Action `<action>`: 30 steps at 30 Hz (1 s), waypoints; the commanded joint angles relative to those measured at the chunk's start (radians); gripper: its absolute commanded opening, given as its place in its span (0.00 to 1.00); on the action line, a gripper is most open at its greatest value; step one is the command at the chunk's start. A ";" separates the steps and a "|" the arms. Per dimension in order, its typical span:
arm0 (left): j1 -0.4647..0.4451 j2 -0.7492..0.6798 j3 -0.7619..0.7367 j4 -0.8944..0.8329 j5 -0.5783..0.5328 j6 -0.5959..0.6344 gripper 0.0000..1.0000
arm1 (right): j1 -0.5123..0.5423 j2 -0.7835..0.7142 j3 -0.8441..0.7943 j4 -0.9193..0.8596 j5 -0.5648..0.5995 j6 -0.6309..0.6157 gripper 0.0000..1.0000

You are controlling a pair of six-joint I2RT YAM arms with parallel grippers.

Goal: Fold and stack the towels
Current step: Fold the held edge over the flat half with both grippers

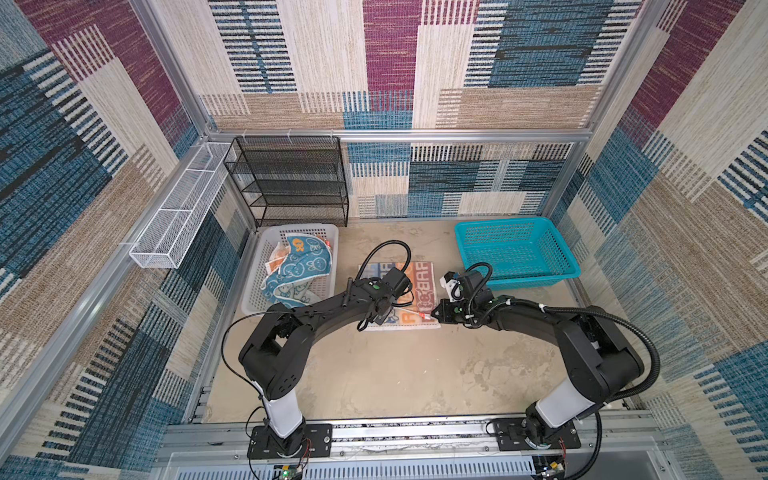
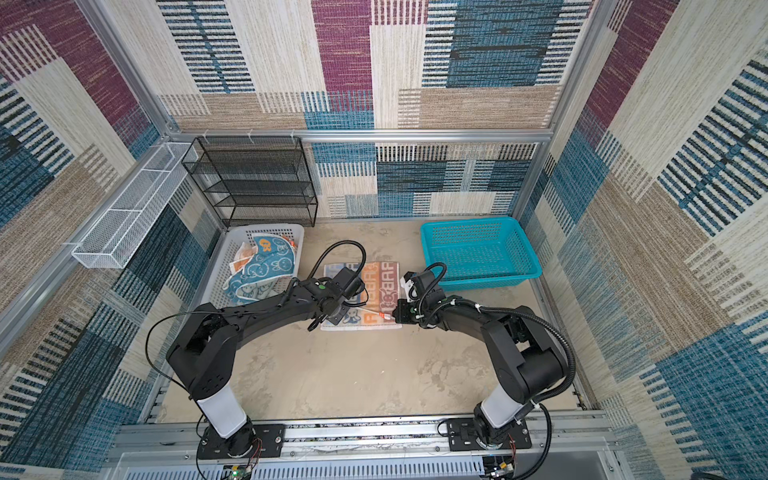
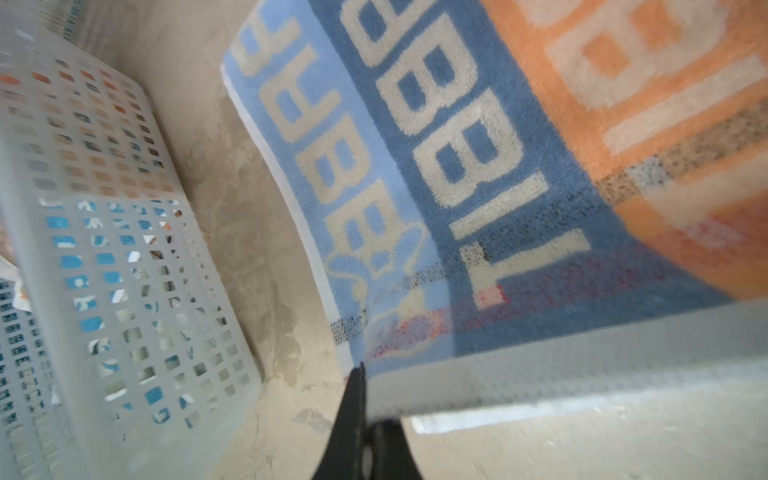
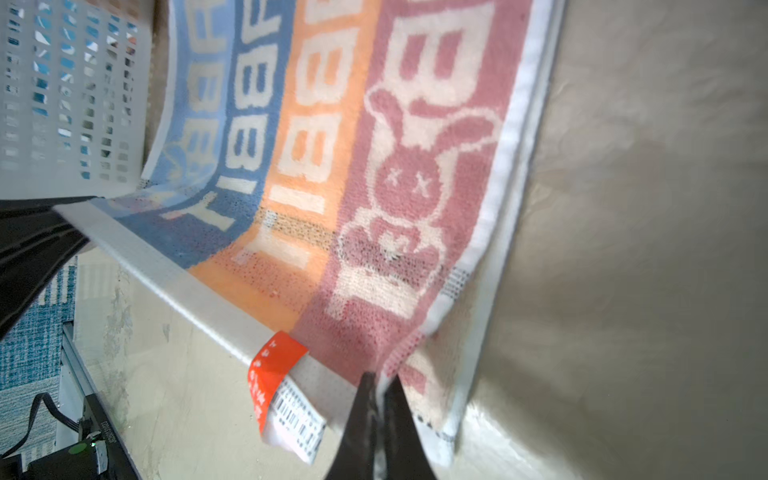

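**Left wrist camera: lettered towel pinched by both grippers**

The left gripper (image 3: 363, 376) is clamped tight on one corner of the lettered towel (image 3: 436, 145), its black fingers closed on the white hem. The right gripper (image 4: 376, 384) grips the other corner of the same hem just as tightly. The hem runs taut and lifted between the two.

From the grippers the cloth slopes away and down onto the table (image 1: 395, 374). It has lengthwise stripes of pale blue, darker blue, orange and pink, each with blocky white letters, and a rabbit figure on the pink stripe. A red label (image 4: 274, 365) and a barcode tag (image 4: 299, 419) hang off the hem just beside the right gripper. Under the held hem another layer of the same towel lies flat.

Outward of the left gripper stands the white basket (image 1: 299, 227), holding the crumpled rabbit towel (image 1: 299, 270) and the orange-and-white towel (image 1: 276, 261). Beyond the right gripper sits the turquoise basket (image 1: 519, 221).
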 commanded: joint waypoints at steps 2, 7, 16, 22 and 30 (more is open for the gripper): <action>-0.012 0.025 -0.022 -0.015 -0.051 -0.055 0.00 | 0.000 0.027 -0.014 0.050 0.015 0.017 0.00; -0.017 0.039 -0.032 -0.015 -0.058 -0.064 0.01 | 0.004 0.033 -0.028 0.064 0.017 0.027 0.00; -0.029 0.039 -0.047 -0.003 -0.028 -0.077 0.32 | 0.016 0.028 -0.036 0.059 0.040 0.037 0.08; -0.036 0.006 -0.056 -0.006 -0.025 -0.090 0.46 | 0.027 0.018 -0.026 0.045 0.045 0.039 0.24; -0.041 -0.115 -0.076 -0.054 0.009 -0.135 0.99 | 0.031 -0.035 -0.012 0.004 0.061 0.036 0.33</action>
